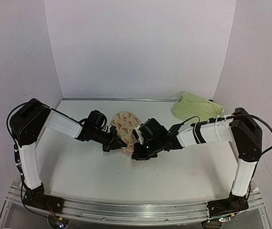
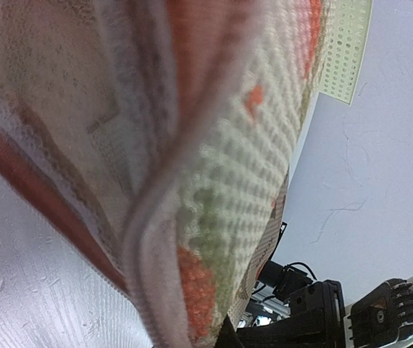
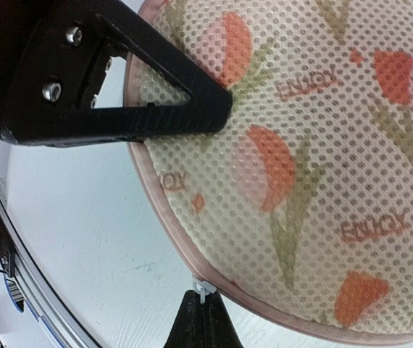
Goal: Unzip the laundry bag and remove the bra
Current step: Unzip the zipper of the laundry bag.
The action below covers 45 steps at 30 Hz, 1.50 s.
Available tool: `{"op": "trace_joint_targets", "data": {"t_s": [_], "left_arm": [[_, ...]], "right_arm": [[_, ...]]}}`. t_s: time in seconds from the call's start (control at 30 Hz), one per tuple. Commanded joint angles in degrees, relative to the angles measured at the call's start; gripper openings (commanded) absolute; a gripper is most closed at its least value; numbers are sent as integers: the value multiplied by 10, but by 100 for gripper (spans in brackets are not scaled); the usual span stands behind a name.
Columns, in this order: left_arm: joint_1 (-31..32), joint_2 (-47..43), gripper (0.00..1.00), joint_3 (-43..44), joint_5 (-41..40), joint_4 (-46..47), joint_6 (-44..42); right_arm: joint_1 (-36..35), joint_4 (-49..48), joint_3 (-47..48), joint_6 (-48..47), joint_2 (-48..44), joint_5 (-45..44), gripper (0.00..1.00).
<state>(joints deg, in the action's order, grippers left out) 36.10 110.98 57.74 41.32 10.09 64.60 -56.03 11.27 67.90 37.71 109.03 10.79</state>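
Laundry bag mesh smothers the left wrist lens, so I can't tell if the left claw pinches its left edge to anchor it, while the right claw pinches the zip rim on the tabletop, closed, likely working the zip, bra unseen.

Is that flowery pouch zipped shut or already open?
Open, where visible: the laundry bag's pink zip rim gapes apart along its edge, with the inside showing. The far side is hidden.
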Motion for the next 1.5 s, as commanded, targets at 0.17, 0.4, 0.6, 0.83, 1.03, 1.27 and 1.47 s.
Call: {"op": "trace_joint_targets", "data": {"t_s": [0.17,0.4,0.6,0.83,1.03,1.27,1.47], "left_arm": [[-2,-27,0,5,5,21,-22],[-2,-52,0,-11,25,20,-46],[-2,-69,0,-22,48,19,-70],[-1,-82,0,-24,94,13,-108],[-1,-78,0,-2,94,-33,-150],[-1,-29,0,65,93,-64,-168],[-2,14,0,162,59,-170,-232]], "right_arm": [[1,-7,-79,-2,-80,-40,0],[42,-7,-150,-10,-117,-56,0],[94,-6,-194,-31,-142,-60,0],[128,-6,-205,-61,-161,-65,0],[130,-24,-224,-71,-183,-45,0],[89,-50,-269,-44,-220,-50,0],[30,-63,-290,2,-233,-83,0]]}}
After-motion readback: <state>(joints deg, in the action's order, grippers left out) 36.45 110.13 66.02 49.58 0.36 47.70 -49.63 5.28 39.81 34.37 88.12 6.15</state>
